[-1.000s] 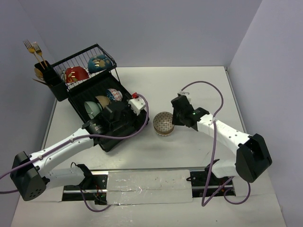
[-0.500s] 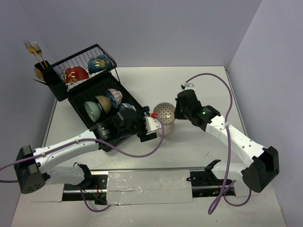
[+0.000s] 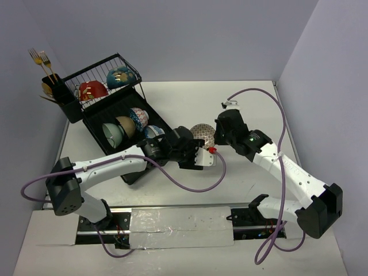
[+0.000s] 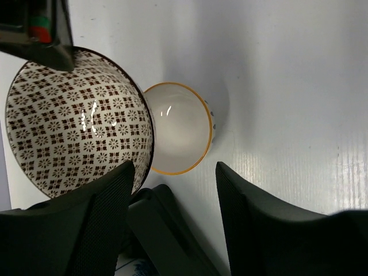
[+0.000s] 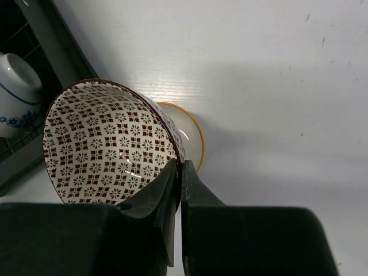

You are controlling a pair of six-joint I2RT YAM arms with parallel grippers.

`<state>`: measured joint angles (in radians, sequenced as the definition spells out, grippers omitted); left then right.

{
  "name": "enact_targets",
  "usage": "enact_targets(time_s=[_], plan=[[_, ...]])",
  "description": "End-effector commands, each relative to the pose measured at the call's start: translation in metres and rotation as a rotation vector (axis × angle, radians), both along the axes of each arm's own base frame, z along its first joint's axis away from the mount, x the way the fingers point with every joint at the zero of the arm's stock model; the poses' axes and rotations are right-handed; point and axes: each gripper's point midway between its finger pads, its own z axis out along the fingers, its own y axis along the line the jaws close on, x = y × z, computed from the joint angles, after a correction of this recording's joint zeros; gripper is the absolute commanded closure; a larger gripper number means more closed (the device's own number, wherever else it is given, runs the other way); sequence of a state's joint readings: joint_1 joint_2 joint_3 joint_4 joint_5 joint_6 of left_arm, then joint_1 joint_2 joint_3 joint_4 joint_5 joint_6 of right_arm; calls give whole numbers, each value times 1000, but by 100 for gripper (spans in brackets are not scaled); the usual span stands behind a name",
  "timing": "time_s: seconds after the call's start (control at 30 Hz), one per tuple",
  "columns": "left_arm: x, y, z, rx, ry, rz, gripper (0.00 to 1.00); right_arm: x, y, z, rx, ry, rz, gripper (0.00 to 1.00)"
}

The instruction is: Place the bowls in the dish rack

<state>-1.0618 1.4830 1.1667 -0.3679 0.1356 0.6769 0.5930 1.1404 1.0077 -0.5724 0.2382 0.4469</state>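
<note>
A: How is the right pincer [image 5: 179,172] set?

B: It is shut tight on the rim of a brown-patterned bowl [image 5: 109,144]. The rim is pinched between the two fingers, and the bowl is held tilted.

A: And the left pincer [image 4: 173,172]?

B: It is spread wide, and nothing is held in it. A cream bowl [image 4: 178,126] with an orange rim is seen just past its fingers [image 4: 98,224], upright on the counter [image 3: 190,98]. Whether one finger touches the brown-patterned bowl cannot be told.

A: Where are the two bowls placed?

B: Both are found near the middle of the counter, between the two pincers and just beside the rack's near corner. The brown-patterned bowl is held partly over the cream bowl. Whether they touch cannot be told.

A: What is seen farther back?

B: The dish rack [image 3: 100,112] is set at the far left. In its lower tray a mint green bowl [image 3: 112,133], a brown bowl [image 3: 125,124], a blue-patterned bowl [image 3: 139,117] and a white-and-blue bowl [image 3: 152,132] are stood on edge in a row. In the upper wire tier a red bowl [image 3: 93,90] and a teal bowl [image 3: 119,76] are lodged side by side. A utensil cup [image 3: 60,95] with gold forks [image 3: 40,57] is fixed at the rack's left end.
</note>
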Motion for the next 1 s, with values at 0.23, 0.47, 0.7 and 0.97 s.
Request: enact_targets(time_s=[0.23,0.47,0.7,0.97], plan=[[7,-19,-2,82,-32,-93,46,5,3,25,53,-96,5,100],[15,-21,-7,113,-43,-75,74,6,5,25,54,-96,11,100],[15,-20,-10,120,-45,-72,100,6,8,26,67,-95,23,100],[10,-14,-4,85,-43,-68,100,4,7,26,68,-101,33,73]])
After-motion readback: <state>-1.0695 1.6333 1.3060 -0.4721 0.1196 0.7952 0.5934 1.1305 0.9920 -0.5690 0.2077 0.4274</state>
